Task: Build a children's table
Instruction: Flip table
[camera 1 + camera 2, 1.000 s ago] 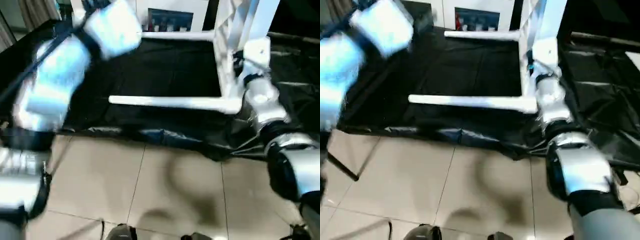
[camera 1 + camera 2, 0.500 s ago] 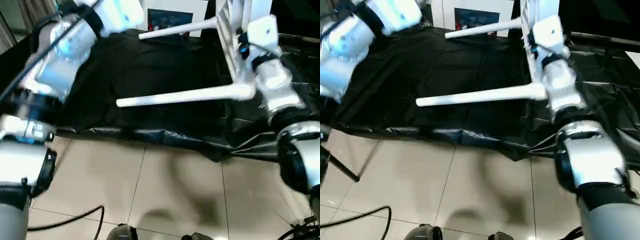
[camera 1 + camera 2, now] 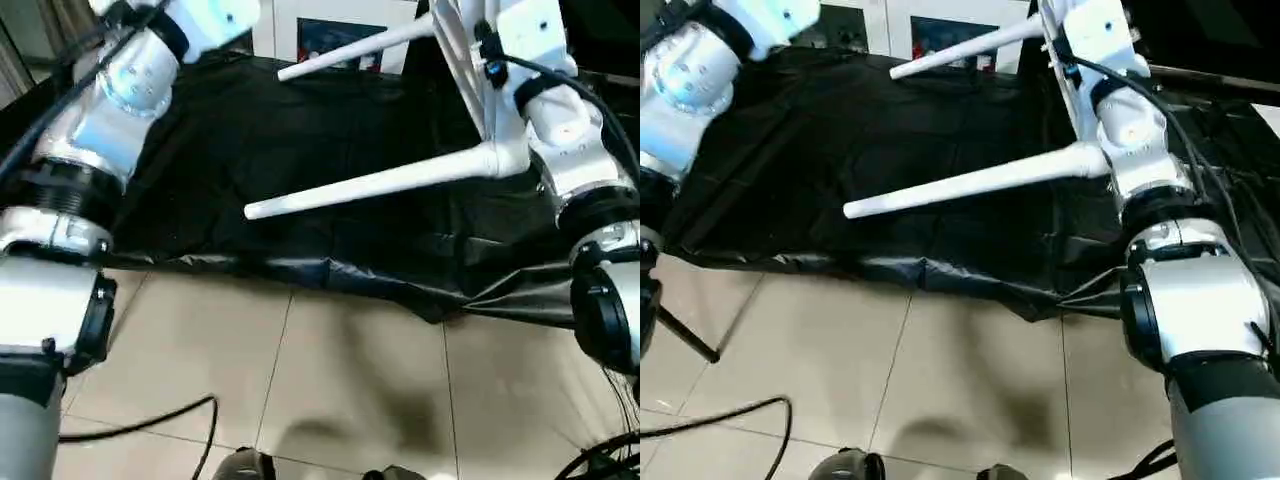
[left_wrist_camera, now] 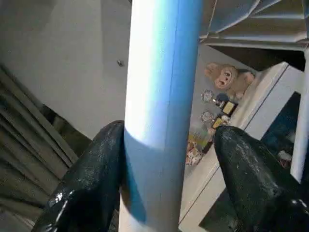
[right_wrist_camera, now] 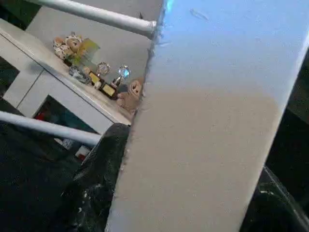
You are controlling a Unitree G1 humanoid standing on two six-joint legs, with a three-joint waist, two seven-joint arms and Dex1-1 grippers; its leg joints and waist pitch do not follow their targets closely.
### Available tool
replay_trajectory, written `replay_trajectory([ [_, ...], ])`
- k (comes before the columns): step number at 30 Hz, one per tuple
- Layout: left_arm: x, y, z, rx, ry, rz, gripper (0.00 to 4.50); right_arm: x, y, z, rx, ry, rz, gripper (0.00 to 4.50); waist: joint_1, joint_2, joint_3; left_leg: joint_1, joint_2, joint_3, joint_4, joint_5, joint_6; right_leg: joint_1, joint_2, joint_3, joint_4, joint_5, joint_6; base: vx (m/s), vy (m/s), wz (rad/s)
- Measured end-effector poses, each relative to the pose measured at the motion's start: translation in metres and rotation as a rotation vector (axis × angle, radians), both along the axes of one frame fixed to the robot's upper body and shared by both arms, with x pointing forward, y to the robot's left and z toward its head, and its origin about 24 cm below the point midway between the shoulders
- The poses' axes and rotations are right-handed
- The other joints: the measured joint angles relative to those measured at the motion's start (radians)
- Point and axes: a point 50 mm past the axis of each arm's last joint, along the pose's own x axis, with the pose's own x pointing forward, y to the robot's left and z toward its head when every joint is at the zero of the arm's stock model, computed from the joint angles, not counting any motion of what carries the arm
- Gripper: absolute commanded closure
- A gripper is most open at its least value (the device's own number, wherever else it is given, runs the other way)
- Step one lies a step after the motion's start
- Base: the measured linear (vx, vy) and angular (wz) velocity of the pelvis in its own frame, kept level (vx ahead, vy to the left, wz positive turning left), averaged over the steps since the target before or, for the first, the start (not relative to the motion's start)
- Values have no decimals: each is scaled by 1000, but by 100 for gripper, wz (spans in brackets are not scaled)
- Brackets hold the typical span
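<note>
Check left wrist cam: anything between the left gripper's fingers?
Yes. In the left wrist view a white table leg stands between the left gripper's fingers: one finger touches it, the other stands off with a gap.

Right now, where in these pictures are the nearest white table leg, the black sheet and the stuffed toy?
nearest table leg [image 3: 370, 185], left eye view, middle of its shaft
black sheet [image 3: 250, 130], left eye view, flat part beyond the leg
stuffed toy [image 4: 224, 79], left wrist view, its body on the shelf

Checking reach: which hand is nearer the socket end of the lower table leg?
Right. The right hand grips the tabletop beside that leg's socket; the left hand straddles another leg, up and away.
</note>
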Motion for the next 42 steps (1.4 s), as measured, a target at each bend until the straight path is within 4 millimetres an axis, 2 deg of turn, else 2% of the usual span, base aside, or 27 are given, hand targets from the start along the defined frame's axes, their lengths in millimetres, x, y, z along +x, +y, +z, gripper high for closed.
replay_trajectory([
  [6,3,3,1,-21,-11,20,178,0,1,9,-36,-11,8,246,1,0,0,0,0,0,0,0,0,0,0,0,0,0,0,0,0,0],
  [8,4,7,0,-32,-15,43,204,0,1,14,-59,-19,12,246,0,0,0,0,0,0,0,0,0,0,0,0,0,0,0,0,0,0],
  [10,5,10,1,-40,-13,57,205,-1,1,20,-80,-28,17,246,2,0,0,0,0,0,0,-1,-1,1,0,0,0,0,0,0,0,0],
  [13,7,13,0,-44,-2,69,244,-1,1,24,-99,-34,20,246,3,0,0,0,0,-1,2,-2,-2,1,0,0,0,0,0,0,0,0],
  [15,7,13,1,-57,2,63,249,-1,0,26,-106,-37,17,246,5,0,0,0,0,-1,3,-3,-1,2,0,0,0,0,0,0,0,0],
  [18,9,10,-4,-116,32,33,279,-2,-2,32,-135,-49,7,246,8,0,0,0,0,-1,4,-3,0,3,-1,0,0,1,-1,0,0,0],
  [25,14,1,-17,-256,110,-34,287,-5,-8,54,-236,-84,-21,246,13,0,0,1,-1,0,6,-3,1,5,-1,0,0,1,-2,0,0,0],
  [27,16,-2,-26,-311,129,-43,288,-6,-7,64,-284,-91,-23,190,11,0,0,1,-1,0,7,-4,1,5,-1,1,0,2,-2,0,0,0],
  [29,17,-4,-30,-367,137,-41,288,-9,-1,77,-375,-133,-13,173,9,-2,-1,1,-1,-1,8,-4,1,6,-1,0,0,2,-2,0,0,0],
  [30,18,-5,-34,-385,146,-36,288,-11,2,84,-390,-158,-2,173,8,-3,-1,2,-1,-1,8,-4,1,6,-1,0,0,2,-2,0,0,0],
  [32,19,-9,-41,-417,160,-33,288,-12,10,92,-404,-185,17,144,3,-7,-2,2,-1,-1,8,-4,1,7,-1,0,0,2,-2,0,0,0],
  [36,20,-10,-49,-458,170,-21,289,-11,19,94,-421,-190,31,113,-4,-16,-4,2,-1,-2,9,-4,1,7,-1,1,-1,3,-2,0,0,0],
  [37,20,-10,-50,-465,169,-18,289,-11,19,96,-429,-191,30,91,-4,-18,-3,2,-1,-2,9,-4,1,7,-1,1,-1,3,-2,0,0,0],
  [40,21,-10,-53,-480,175,-6,289,-11,26,98,-451,-205,35,80,-3,-24,-2,2,-1,-2,9,-4,1,7,-1,1,-1,3,-2,0,0,0],
  [41,21,-10,-54,-486,180,-3,289,-11,27,99,-451,-213,31,56,-3,-27,-2,2,-1,-2,9,-4,1,7,-1,1,-1,3,-2,0,0,0],
  [42,21,-9,-56,-495,185,3,289,-11,29,100,-459,-222,21,56,-3,-29,-2,1,-1,-2,9,-4,1,7,-1,1,-1,3,-2,0,0,0],
])
